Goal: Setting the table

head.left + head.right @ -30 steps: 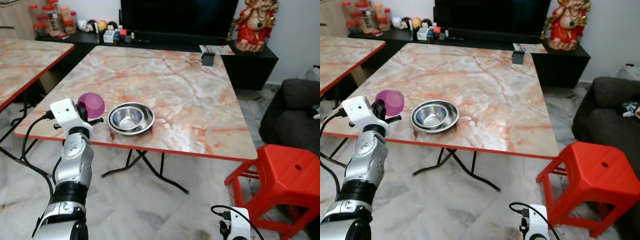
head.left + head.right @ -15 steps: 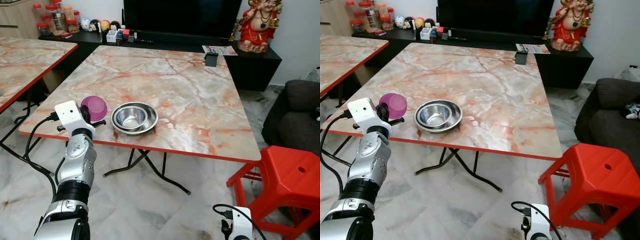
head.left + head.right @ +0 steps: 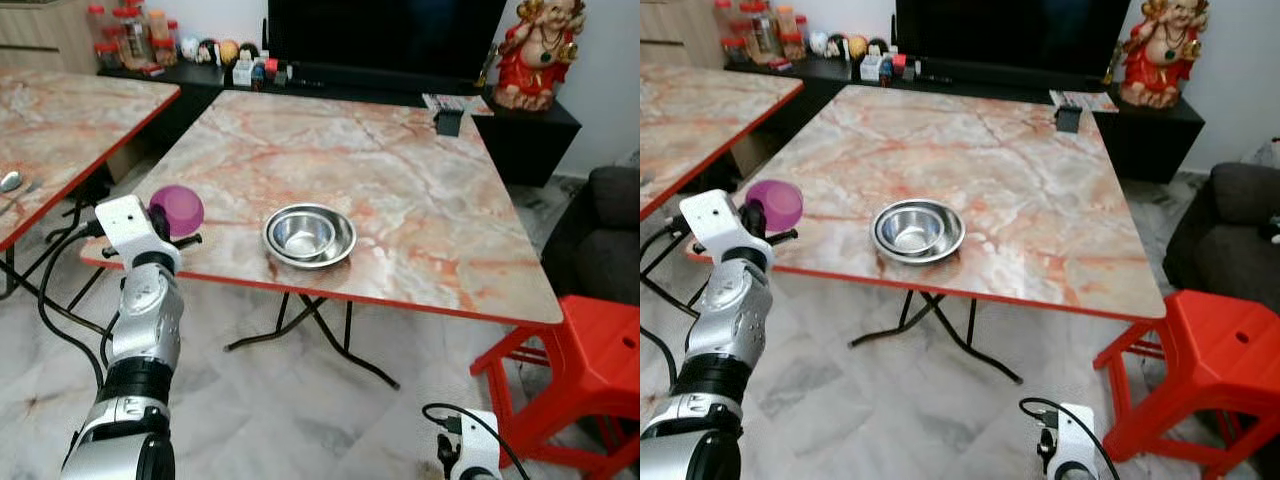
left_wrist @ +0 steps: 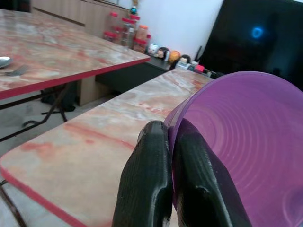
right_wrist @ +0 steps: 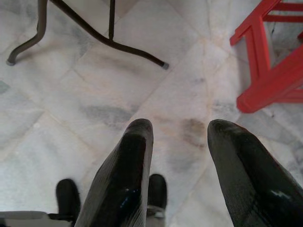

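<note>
Left gripper clamps purple bowl rim at marble table front-left corner; steel bowls near front edge. Right gripper hangs open over tiled floor.

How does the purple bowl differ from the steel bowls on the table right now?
The purple bowl is plastic-looking and opaque; the steel bowls are shiny metal. The purple bowl is pinched at its rim by the left gripper and tilted on its side over the table's near left corner; the steel bowls rest upright, nested, on the table near its front edge. The purple bowl looks smaller. Both are round and appear empty.
</note>
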